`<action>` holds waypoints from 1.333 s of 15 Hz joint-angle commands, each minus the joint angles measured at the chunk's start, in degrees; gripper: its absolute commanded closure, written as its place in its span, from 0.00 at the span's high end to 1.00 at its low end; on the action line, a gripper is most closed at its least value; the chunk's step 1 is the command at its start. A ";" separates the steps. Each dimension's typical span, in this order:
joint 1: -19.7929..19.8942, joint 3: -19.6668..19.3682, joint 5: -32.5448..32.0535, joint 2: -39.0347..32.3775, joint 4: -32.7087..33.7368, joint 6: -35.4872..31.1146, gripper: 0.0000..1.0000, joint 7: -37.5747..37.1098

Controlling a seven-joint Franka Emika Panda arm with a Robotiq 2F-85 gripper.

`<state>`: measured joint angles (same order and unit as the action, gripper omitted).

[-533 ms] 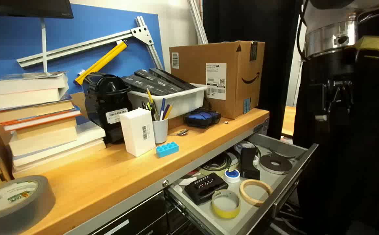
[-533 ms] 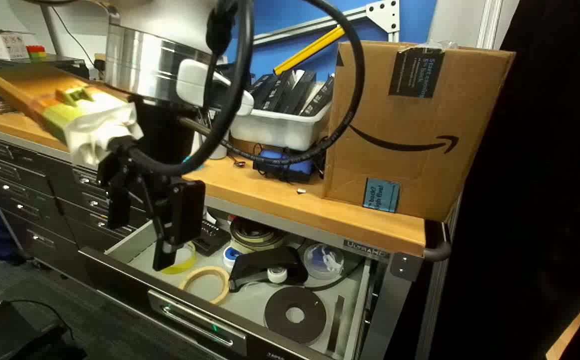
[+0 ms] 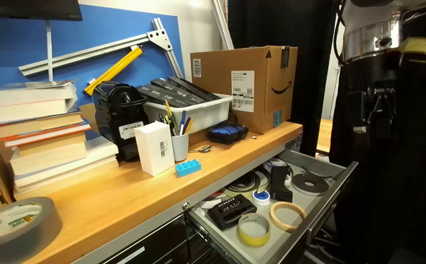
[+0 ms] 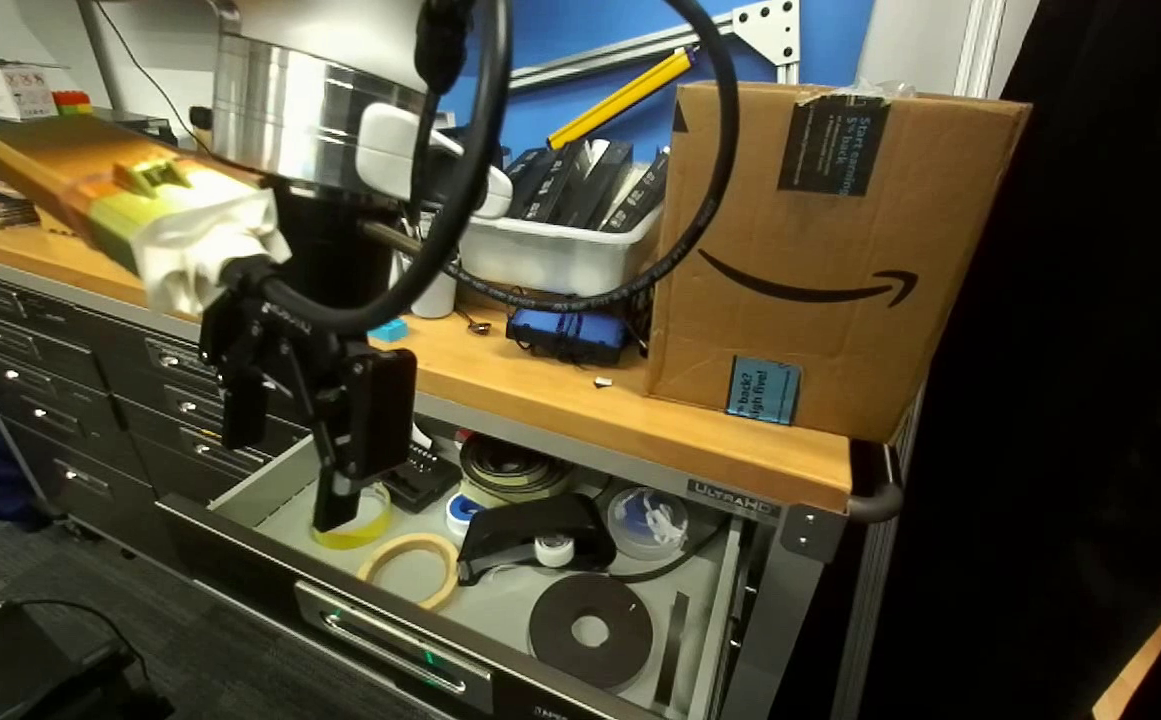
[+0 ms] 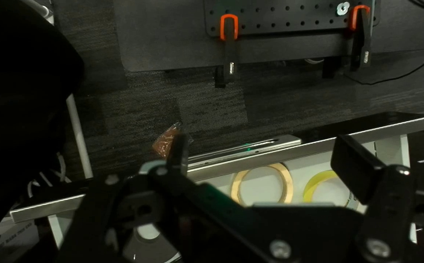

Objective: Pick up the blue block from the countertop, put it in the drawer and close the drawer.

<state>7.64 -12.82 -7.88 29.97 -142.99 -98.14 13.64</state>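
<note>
- Lying flat, studs up: blue block (image 3: 188, 168) on the countertop (image 3: 110, 200), nr its front edge, well apart from the corner by the cardboard box (image 3: 259, 88). Pick-up not done yet.
- Just beside it: white box (image 3: 155, 148), can't tell if touching. Pen cup (image 3: 180, 147) behind, toward the back edge; spoon (image 3: 205, 149) nr that.
- Below the front edge: drawer (image 3: 312, 212), already pulled out, w/ yellow tape roll (image 3: 254, 240) + other odds & ends inside.
- Out past the front edge: my claw (image 5: 263, 153), approx. above the drawer's front rim; exact ht. I can't tell. Fingers spread wide, nothing betw. them per wrist view.
- Step in hand, as I judge it: pre-grasp, i.e. getting to the block. Put-in & closing both to come.
- Next move, my guess: go up, clear the front edge w/ room to spare, head away from the cardboard-box corner, stop over the block.
- Then prob. turn the wrist so fingers straddle its narrow width: one on the front-edge side, one toward the back edge. Pen cup + white box leave little room there, so come down slow, straight, & squeeze only once both fingers are low on its sides.
</note>
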 commanded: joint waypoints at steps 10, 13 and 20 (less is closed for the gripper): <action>-13.00 12.02 13.26 -19.27 11.25 -13.11 1.00 0.52; -13.64 14.36 14.64 -23.60 12.66 -23.62 1.00 -1.47; -14.40 17.95 14.11 -32.50 17.94 -33.12 1.00 -3.28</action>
<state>-6.45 3.99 6.33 1.10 -128.93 -129.90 11.50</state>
